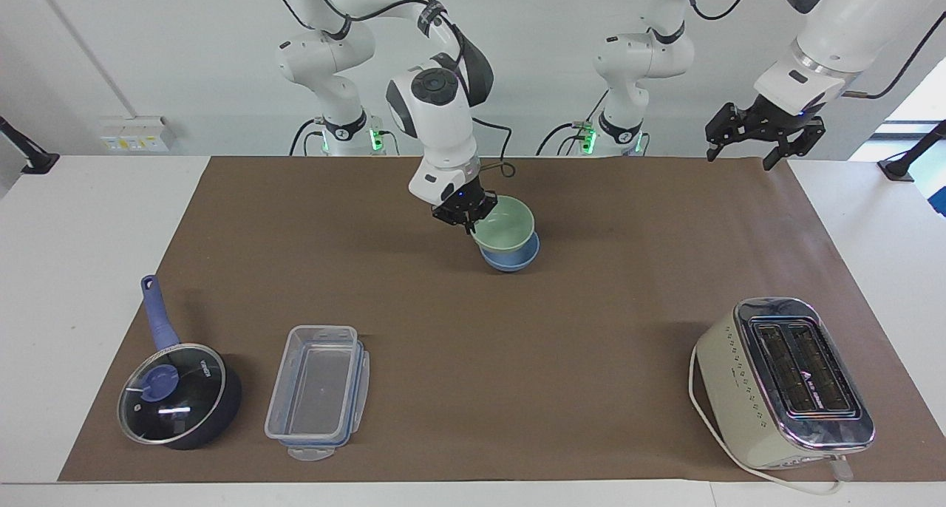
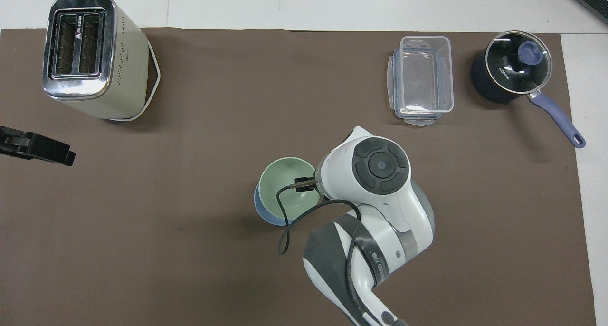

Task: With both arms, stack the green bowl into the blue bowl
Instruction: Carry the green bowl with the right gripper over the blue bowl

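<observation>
My right gripper (image 1: pixel 464 210) is shut on the rim of the pale green bowl (image 1: pixel 505 222) and holds it slightly tilted, right over the blue bowl (image 1: pixel 510 258). I cannot tell whether the green bowl's bottom rests in the blue bowl. In the overhead view the right gripper (image 2: pixel 304 182) grips the green bowl (image 2: pixel 284 186), and only a crescent of the blue bowl (image 2: pixel 262 212) shows. My left gripper (image 1: pixel 765 134) waits open and empty, raised over the mat's edge at the left arm's end, and also shows in the overhead view (image 2: pixel 35 145).
A cream toaster (image 1: pixel 783 381) stands far from the robots at the left arm's end. A clear lidded container (image 1: pixel 318 392) and a dark-blue saucepan with glass lid (image 1: pixel 177 392) sit far from the robots at the right arm's end. A brown mat (image 1: pixel 591 329) covers the table.
</observation>
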### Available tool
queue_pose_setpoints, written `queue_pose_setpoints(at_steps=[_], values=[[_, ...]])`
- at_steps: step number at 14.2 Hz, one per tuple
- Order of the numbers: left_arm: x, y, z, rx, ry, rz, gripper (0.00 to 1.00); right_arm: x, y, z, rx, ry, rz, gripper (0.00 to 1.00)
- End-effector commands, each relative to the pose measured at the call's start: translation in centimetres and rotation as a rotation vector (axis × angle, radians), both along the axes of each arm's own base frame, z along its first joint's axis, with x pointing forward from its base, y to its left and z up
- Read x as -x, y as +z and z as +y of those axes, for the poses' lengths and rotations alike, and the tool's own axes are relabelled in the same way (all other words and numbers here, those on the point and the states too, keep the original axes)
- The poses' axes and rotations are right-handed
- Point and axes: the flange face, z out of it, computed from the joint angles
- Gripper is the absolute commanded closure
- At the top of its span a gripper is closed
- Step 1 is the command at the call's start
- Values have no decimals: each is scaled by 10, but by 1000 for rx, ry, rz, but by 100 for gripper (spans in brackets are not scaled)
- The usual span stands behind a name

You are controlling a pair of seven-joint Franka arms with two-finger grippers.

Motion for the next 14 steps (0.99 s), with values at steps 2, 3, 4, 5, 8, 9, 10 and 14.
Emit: queue_pose_setpoints(at_steps=[2, 3, 4, 5, 8, 9, 10, 14], values=[[6, 3, 4, -19, -1, -5, 0, 4, -18, 5, -22, -31, -7, 100], [6, 3, 3, -19, -2, -6, 0, 9, -22, 14, -20, -18, -2, 100], [6, 2, 4, -19, -1, -3, 0, 15, -29, 19, -12, -11, 10, 100], [6, 2, 4, -19, -1, -5, 0, 17, -37, 19, -5, -15, 21, 100], [6, 2, 4, -19, -1, -3, 0, 18, -40, 20, -6, -16, 17, 100], [6, 3, 4, -19, -1, -6, 0, 18, -41, 20, -4, -11, 19, 100], [6, 2, 4, -19, -1, -5, 0, 19, -44, 17, -1, -10, 21, 100], [6, 2, 3, -19, -2, -3, 0, 19, -51, 15, 0, -13, 19, 100]])
